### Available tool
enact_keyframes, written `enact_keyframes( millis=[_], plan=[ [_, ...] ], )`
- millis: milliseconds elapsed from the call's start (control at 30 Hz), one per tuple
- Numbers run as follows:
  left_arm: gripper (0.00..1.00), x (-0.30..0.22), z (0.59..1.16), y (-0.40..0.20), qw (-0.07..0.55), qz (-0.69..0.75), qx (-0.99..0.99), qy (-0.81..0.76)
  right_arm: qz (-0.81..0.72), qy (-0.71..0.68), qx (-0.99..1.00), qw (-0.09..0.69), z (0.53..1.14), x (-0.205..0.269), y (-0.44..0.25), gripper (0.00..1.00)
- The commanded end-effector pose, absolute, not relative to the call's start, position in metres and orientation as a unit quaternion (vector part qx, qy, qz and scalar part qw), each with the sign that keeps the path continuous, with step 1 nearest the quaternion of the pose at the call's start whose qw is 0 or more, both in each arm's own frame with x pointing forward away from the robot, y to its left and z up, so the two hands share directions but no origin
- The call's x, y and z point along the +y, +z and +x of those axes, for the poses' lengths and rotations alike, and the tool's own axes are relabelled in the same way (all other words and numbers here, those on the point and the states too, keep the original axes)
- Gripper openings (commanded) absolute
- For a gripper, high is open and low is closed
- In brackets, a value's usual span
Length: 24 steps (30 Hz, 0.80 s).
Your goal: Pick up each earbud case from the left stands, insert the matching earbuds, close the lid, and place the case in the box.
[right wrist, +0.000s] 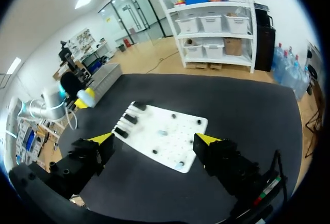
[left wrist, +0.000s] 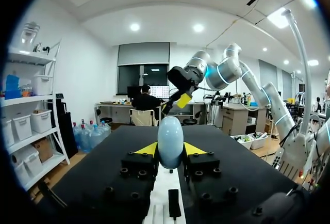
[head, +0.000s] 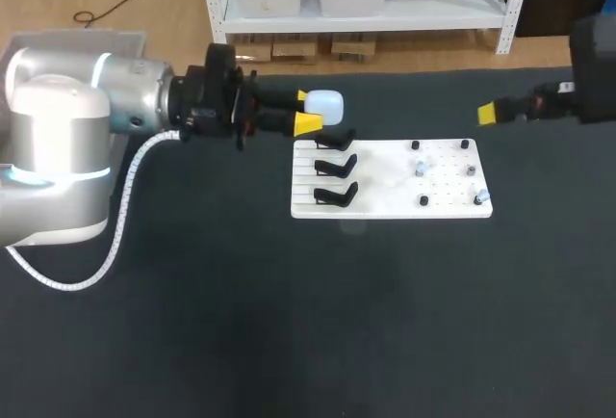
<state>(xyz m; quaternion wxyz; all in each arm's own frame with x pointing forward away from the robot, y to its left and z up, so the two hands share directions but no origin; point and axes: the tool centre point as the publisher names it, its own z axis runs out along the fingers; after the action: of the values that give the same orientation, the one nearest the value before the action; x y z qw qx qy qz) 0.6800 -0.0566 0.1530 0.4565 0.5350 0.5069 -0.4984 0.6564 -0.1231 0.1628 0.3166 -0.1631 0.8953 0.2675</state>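
The left gripper is clamped on a pale blue, egg-shaped earbud case, one yellow-tipped finger on each side of it. The left wrist view shows the case standing upright between the tips. It hangs above the dark surface, just beside the far left corner of the flat white board. Three black stands sit in a row along the board's left edge. Small black pegs and a few pale bits, too small to make out, dot its right half. The right gripper hovers off the board's far right corner with its fingers spread wide and nothing between them.
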Motion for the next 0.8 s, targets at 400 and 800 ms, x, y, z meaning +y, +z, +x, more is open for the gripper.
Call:
enact_keyframes(
  millis=[400, 800],
  plan=[
    [0.0, -0.052, 0.676, 0.143, 0.453, 0.533, 0.505, -0.505, -0.229, 0.214, 0.899, 0.306, 0.633, -0.05, 0.186, 1.0],
    [0.0, -0.051, 0.677, 0.138, 0.445, 0.54, 0.505, -0.505, -0.232, 0.221, 0.905, 0.279, 0.623, -0.024, 0.185, 1.0]
  ],
)
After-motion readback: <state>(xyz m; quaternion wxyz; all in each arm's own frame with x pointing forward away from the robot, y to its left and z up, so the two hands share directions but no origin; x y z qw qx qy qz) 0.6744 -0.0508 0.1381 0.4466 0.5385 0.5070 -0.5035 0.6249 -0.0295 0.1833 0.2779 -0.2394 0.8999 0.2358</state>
